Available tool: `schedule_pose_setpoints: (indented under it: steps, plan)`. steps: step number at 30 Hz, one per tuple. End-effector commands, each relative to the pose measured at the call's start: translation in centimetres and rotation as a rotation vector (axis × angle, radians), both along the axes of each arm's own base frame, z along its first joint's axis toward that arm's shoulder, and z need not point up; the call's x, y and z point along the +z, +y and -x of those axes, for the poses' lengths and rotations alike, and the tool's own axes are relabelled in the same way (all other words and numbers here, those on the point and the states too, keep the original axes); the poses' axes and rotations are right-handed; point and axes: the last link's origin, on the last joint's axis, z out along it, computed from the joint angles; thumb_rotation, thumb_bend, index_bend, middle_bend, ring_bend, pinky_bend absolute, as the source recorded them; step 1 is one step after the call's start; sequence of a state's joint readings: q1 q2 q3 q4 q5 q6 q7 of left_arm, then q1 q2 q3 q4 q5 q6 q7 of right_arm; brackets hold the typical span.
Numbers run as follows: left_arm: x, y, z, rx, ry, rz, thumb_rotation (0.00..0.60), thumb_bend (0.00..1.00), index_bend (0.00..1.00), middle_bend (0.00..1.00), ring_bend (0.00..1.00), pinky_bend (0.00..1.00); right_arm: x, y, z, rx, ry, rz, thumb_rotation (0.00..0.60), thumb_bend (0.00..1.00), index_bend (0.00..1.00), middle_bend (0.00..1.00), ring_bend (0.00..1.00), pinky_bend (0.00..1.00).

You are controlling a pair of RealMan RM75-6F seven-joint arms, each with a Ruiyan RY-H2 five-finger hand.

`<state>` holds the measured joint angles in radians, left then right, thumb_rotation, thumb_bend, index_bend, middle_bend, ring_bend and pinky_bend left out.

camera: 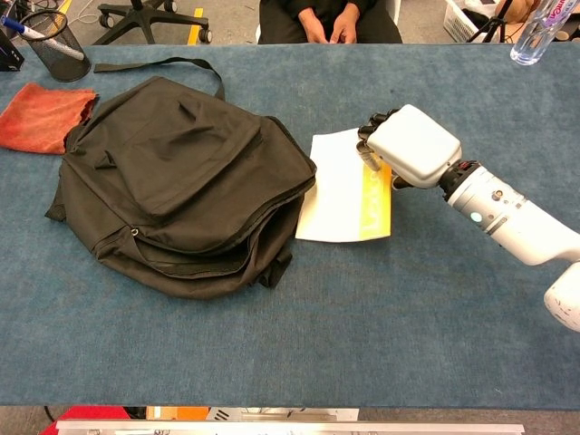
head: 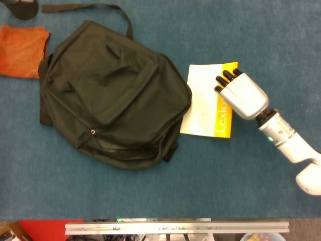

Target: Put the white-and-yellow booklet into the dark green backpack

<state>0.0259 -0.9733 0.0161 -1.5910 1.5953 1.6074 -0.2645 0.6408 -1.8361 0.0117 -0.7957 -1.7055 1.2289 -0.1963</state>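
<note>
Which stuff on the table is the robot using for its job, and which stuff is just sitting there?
For the job:
- white-and-yellow booklet
- dark green backpack
- right robot hand, gripping the booklet's right edge

Just lying about:
- orange cloth
- mesh pen cup
- water bottle

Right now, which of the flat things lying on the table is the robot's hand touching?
The white-and-yellow booklet, right of the backpack; the right hand grips its right edge. The orange cloth lies untouched at far left.
</note>
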Motion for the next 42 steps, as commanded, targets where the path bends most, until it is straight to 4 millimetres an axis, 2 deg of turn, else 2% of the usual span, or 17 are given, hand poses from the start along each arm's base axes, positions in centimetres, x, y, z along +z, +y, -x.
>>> schedule_pose_setpoints:
  steps: [1, 6, 10, 16, 22, 32, 36, 42]
  plan:
    - [0.1, 0.0, 0.0, 0.002, -0.001, 0.000, 0.600, 0.26, 0.28, 0.19, 0.12, 0.07, 0.3, 0.0, 0.0, 0.001, -0.012, 0.006, 0.600, 0.45, 0.74, 0.55, 0.44, 0.59]
    - [0.2, 0.6, -0.2, -0.019, 0.020, 0.008, 0.600, 0.26, 0.28, 0.19, 0.13, 0.08, 1.8, -0.1, 0.7, -0.008, -0.038, 0.036, 0.600, 0.48, 0.81, 0.59, 0.51, 0.66]
    - [0.0, 1.7, -0.5, -0.053, 0.047, 0.039, 0.600, 0.26, 0.28, 0.20, 0.15, 0.14, 3.8, 0.0, 1.4, -0.017, -0.061, 0.070, 0.600, 0.50, 0.83, 0.62, 0.54, 0.70]
    - [-0.7, 4.4, -1.7, -0.152, 0.095, 0.122, 0.600, 0.26, 0.30, 0.21, 0.15, 0.14, 8.3, 0.2, 1.9, -0.028, -0.127, 0.162, 0.600, 0.52, 0.84, 0.63, 0.55, 0.71]
    - [-2.0, 7.4, -3.2, -0.248, 0.128, 0.223, 0.600, 0.26, 0.31, 0.23, 0.17, 0.15, 13.2, 0.8, 1.6, -0.021, -0.183, 0.257, 0.600, 0.52, 0.84, 0.63, 0.55, 0.71]
    - [-6.6, 10.6, -5.7, -0.422, 0.140, 0.456, 0.600, 0.26, 0.32, 0.24, 0.17, 0.15, 20.4, 1.6, 1.5, -0.042, -0.193, 0.422, 0.600, 0.52, 0.84, 0.63, 0.56, 0.71]
    - [-8.4, 10.6, -5.8, -0.455, 0.173, 0.528, 0.600, 0.26, 0.31, 0.23, 0.17, 0.15, 22.0, 1.7, 2.0, -0.070, -0.199, 0.466, 0.600, 0.52, 0.84, 0.63, 0.56, 0.71]
    - [-11.0, 10.0, -6.3, -0.472, 0.182, 0.562, 0.600, 0.26, 0.29, 0.22, 0.17, 0.15, 22.7, 1.7, 2.7, -0.102, -0.189, 0.488, 0.600, 0.52, 0.84, 0.63, 0.56, 0.71]
